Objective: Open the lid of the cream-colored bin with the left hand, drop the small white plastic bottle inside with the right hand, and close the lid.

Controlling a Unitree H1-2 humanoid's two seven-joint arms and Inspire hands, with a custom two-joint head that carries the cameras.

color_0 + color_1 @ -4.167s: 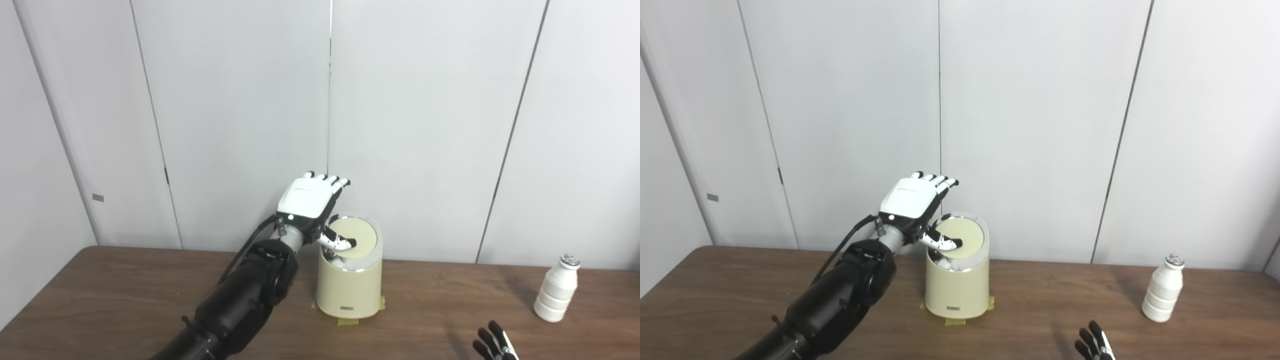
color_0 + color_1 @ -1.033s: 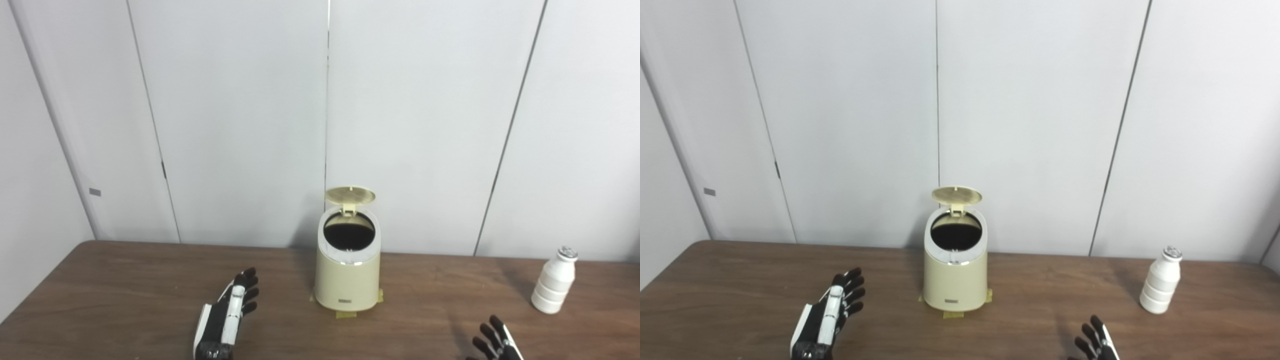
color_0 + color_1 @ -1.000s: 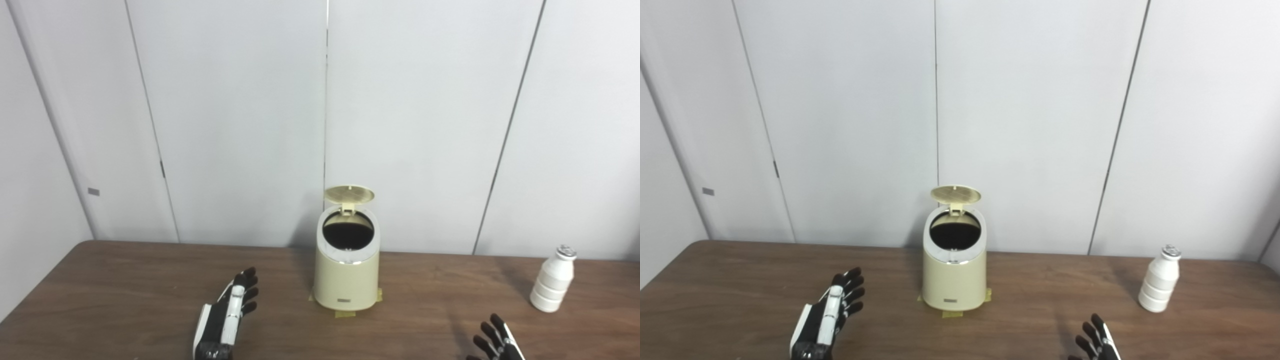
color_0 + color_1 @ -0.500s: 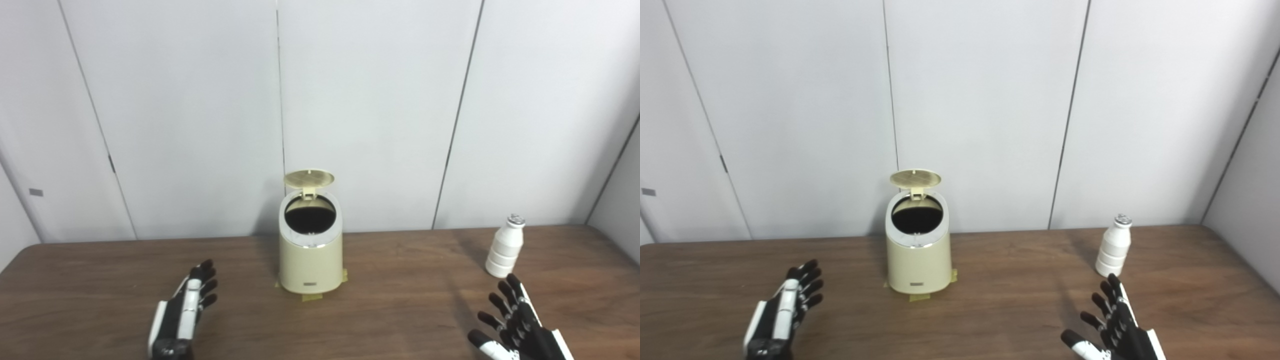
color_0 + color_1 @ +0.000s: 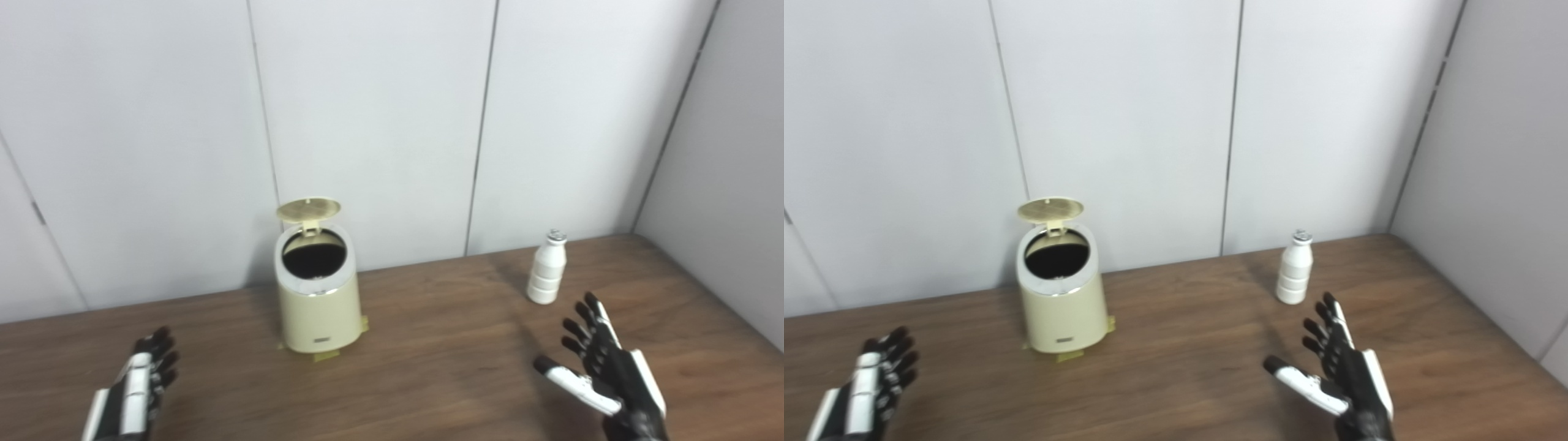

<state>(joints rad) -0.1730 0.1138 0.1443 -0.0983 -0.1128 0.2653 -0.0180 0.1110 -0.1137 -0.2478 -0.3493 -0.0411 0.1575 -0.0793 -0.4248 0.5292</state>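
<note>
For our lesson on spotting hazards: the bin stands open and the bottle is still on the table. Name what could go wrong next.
The tall, narrow bottle may tip when the open right hand reaches it. The bin has a small mouth under the raised lid, so a drop could miss or knock the lid.

Bin [image 5: 315, 309]: cream-yellow body, silver rim ring, small dark label low on the front.
Bin opening [image 5: 313, 260]: black inside.
Lid [image 5: 308, 209]: cream-yellow, underside with a faint grid pattern.
Tape [image 5: 326, 355]: yellowish strips under the bin base.
Bottle [image 5: 545, 278]: plain white body, silver-grey cap.
Table [image 5: 441, 343]: dark brown with wood grain.
Wall panels [image 5: 367, 110]: pale grey-white, dark vertical seams.
Left hand [image 5: 136, 388]: black fingers, white back.
Right hand [image 5: 612, 370]: black fingers, white thumb with black tip, white edge trim.
</note>
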